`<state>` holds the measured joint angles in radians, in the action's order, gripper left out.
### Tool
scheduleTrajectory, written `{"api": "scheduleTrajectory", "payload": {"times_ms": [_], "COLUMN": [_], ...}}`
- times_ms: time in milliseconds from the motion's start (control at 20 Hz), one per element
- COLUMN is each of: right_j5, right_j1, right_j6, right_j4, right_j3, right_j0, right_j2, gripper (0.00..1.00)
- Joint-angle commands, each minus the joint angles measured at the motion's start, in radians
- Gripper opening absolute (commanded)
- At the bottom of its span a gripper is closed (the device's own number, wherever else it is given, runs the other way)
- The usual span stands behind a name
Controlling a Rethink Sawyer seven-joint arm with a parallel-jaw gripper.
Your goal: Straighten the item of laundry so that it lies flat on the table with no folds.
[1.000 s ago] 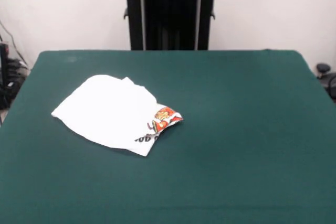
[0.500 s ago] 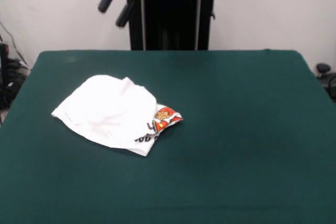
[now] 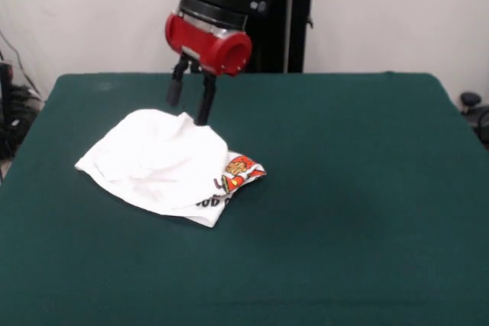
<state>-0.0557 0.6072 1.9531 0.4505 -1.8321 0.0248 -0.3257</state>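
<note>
Worktop (image 3: 359, 188): you have a wide dark green surface, bare except for one garment lying left of centre.

Laundry (image 3: 157, 162): the white garment sits in a rumpled, doubled-over heap. Its left corner points toward the worktop's left edge, and most of what shows is plain white with soft creases.

Print (image 3: 238, 169): only a sliver of the red and orange cartoon and a few black letters peek out at the heap's right end, so the printed face is mostly folded under.

Change in cloth: between the two earlier front views the top layer stays unchanged; now its outline matches the later one.

Gripper (image 3: 191, 108): a second ago you saw only the pedestal, half a second ago the arm swung in high at the top, and now it hangs over the garment's far edge.

Fingers (image 3: 204, 104): the two dark fingers stand apart with a clear gap, holding nothing. The right one points down toward the raised peak of cloth; you cannot tell whether it touches.

Meaning for the task: nothing is flattened yet. You are likely at the approach to a first pinch on that far edge, to lift and pull the fold open.
</note>
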Motion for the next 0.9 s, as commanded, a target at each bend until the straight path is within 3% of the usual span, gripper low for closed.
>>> {"api": "scheduleTrajectory", "payload": {"times_ms": [50,350,450,650,750,900], "right_j5": [-0.031,-0.059,-0.089,-0.171,-0.130,0.058], "right_j1": [-0.034,0.033,0.053,0.083,0.073,-0.009], "right_j6": [0.072,0.099,0.110,0.139,0.140,0.185], "right_j4": [-0.095,-0.127,-0.121,-0.111,-0.116,-0.126], "right_j3": [-0.030,-0.051,-0.038,0.007,-0.015,-0.074], "right_j0": [-0.022,0.009,-0.018,-0.135,-0.134,-0.053], "right_j2": [0.240,0.297,0.276,0.139,0.135,0.222], "gripper": [1.00,1.00,1.00,1.00,1.00,1.00]}}
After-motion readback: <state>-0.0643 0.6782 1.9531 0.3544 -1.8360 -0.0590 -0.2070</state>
